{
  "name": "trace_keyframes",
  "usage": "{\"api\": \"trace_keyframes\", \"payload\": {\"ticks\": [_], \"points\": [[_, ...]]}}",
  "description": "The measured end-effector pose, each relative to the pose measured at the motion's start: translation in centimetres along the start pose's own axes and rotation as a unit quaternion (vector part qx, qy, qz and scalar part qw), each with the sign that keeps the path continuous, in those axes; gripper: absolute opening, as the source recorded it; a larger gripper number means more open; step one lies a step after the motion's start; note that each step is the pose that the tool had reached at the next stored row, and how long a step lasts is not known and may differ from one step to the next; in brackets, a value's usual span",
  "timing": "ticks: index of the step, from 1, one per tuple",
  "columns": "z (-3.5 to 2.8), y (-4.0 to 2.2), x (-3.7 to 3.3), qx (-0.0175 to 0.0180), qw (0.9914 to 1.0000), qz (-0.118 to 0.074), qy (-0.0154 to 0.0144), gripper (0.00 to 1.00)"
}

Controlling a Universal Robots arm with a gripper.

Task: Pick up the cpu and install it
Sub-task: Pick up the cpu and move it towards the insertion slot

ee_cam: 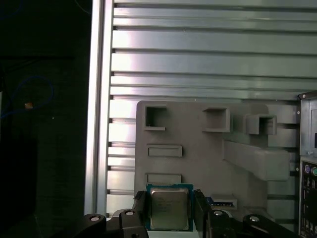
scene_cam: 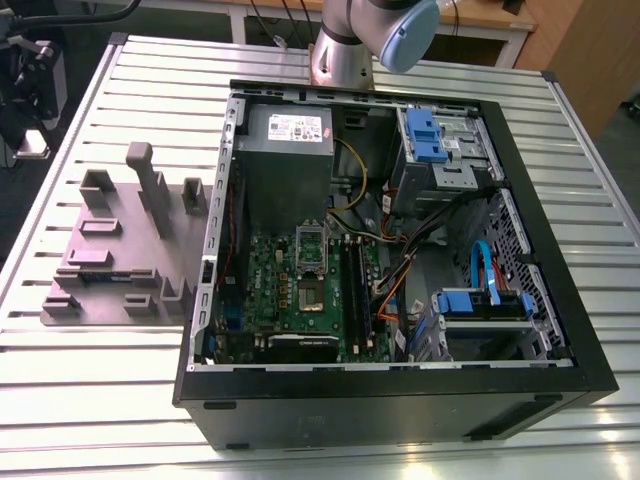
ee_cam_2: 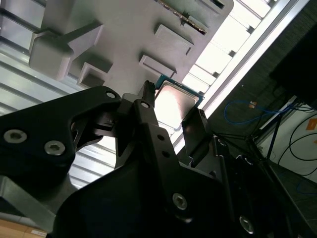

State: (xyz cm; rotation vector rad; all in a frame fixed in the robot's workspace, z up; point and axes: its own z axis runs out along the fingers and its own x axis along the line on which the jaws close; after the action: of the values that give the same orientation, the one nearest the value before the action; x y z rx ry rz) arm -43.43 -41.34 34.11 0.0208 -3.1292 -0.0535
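Observation:
In both wrist views the cpu (ee_cam: 169, 208) (ee_cam_2: 173, 105), a small square chip with a silvery top and a blue-green rim, sits between the black fingers (ee_cam: 139, 207) of my gripper (ee_cam: 169, 199) (ee_cam_2: 174, 109). The gripper is shut on its two opposite edges and holds it in the air above the grey fixture (ee_cam: 198, 163). In the exterior view the dark cpu socket (scene_cam: 310, 296) lies on the green motherboard (scene_cam: 265, 270) inside the open computer case (scene_cam: 380, 400), with its metal frame (scene_cam: 311, 243) flipped up.
The grey fixture (scene_cam: 130, 240) with raised blocks and slots lies on the slatted metal table (scene_cam: 150, 80), at the exterior view's left of the case. A grey power supply (scene_cam: 285, 135), drive cages (scene_cam: 440, 150) and loose cables (scene_cam: 400, 270) crowd the case. The arm's base (scene_cam: 345, 50) stands behind.

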Motion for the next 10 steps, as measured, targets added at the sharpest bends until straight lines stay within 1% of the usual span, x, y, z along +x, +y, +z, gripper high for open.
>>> {"api": "trace_keyframes", "payload": {"ticks": [3,10], "points": [[-0.15,0.01,0.00,0.0000,1.00000,0.000,0.0000,0.47],[-0.29,0.02,-0.08,0.0000,1.00000,0.000,0.0001,0.47]]}}
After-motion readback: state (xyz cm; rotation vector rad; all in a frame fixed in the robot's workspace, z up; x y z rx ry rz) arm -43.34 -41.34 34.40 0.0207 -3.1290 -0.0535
